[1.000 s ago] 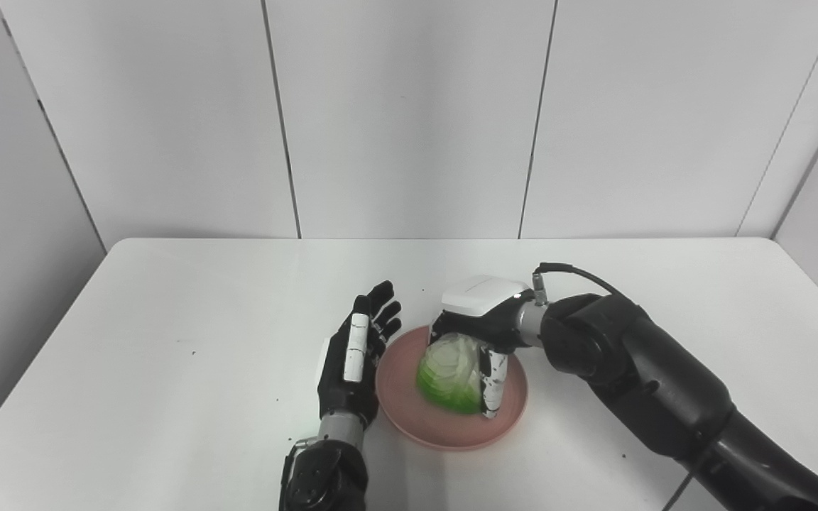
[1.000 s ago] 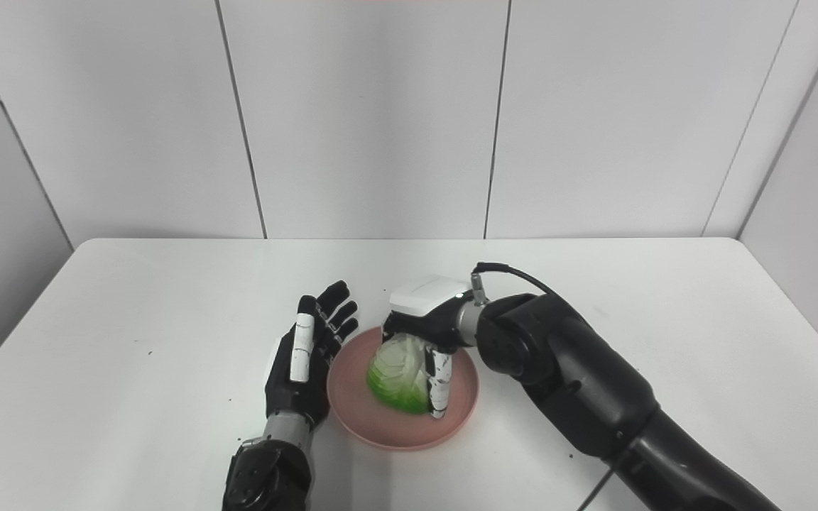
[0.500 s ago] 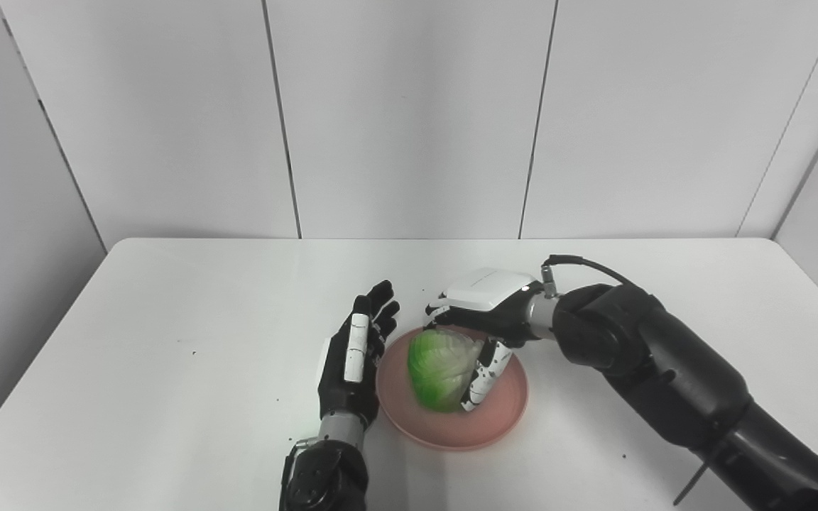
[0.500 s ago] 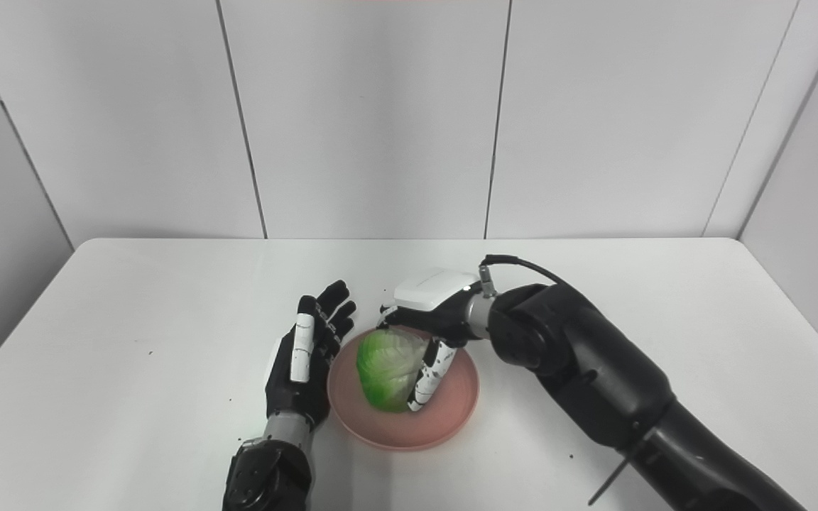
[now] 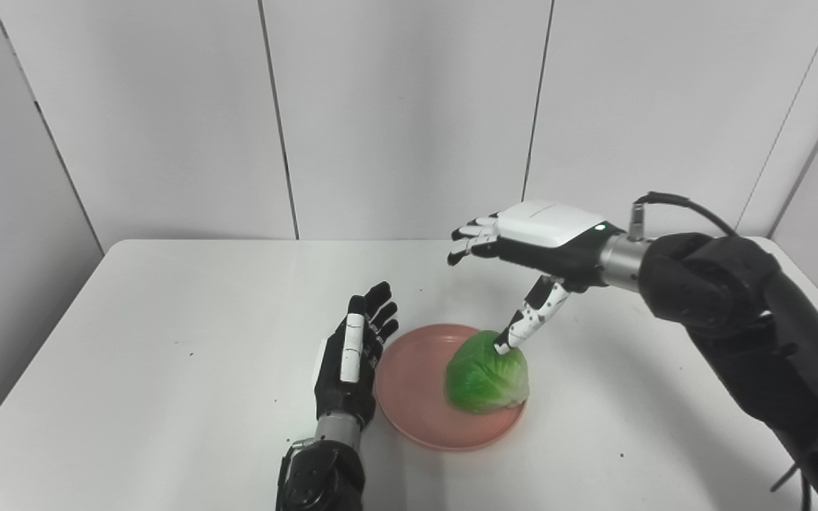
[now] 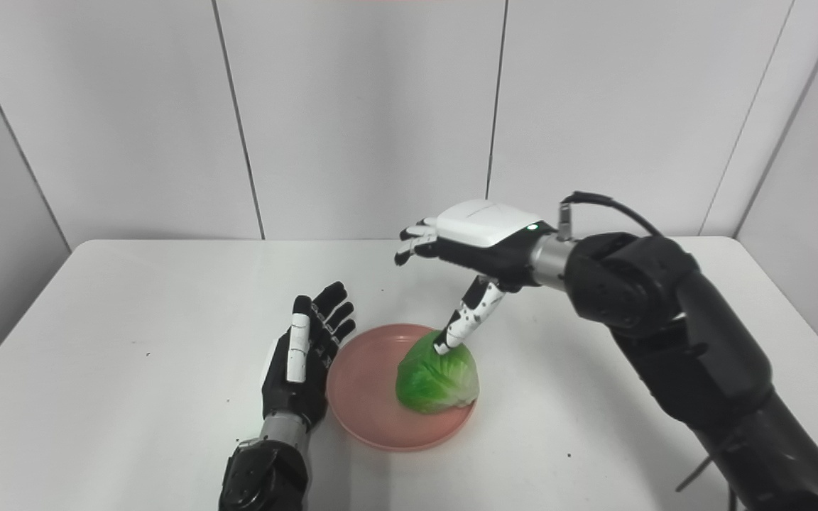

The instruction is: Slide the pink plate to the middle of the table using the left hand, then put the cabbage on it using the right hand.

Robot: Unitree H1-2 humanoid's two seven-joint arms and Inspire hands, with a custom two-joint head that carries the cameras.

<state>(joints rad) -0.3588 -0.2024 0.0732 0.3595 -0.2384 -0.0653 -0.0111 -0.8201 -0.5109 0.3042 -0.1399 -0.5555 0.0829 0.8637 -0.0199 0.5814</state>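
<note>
Right robot hand [image 5: 537,238] hangs in the air at centre right of the frame, above the desk [image 5: 167,298], with its fingers [image 5: 473,238] spread apart and pointing toward the left of the picture. It grips nothing. Its thumb [image 5: 528,321] angles downward, and the tip sits at the top of the cabbage [image 5: 487,375]; whether it actually touches the leaves cannot be told.

That green cabbage rests on the right half of the pink plate [image 5: 409,387], reaching close to the plate's right rim. The plate lies flat on the desk in the lower middle of the frame.

Left robot hand [image 5: 349,362] stands just left of the plate, set on edge with the palm facing the plate and the fingers stretched out toward the back of the desk. Those fingers are apart and hold nothing. It sits right beside the plate's left rim, though contact cannot be confirmed.

Small dark specks dot the white desk. Behind it, pale wall panels [image 5: 409,113] fill the upper half of the picture.
</note>
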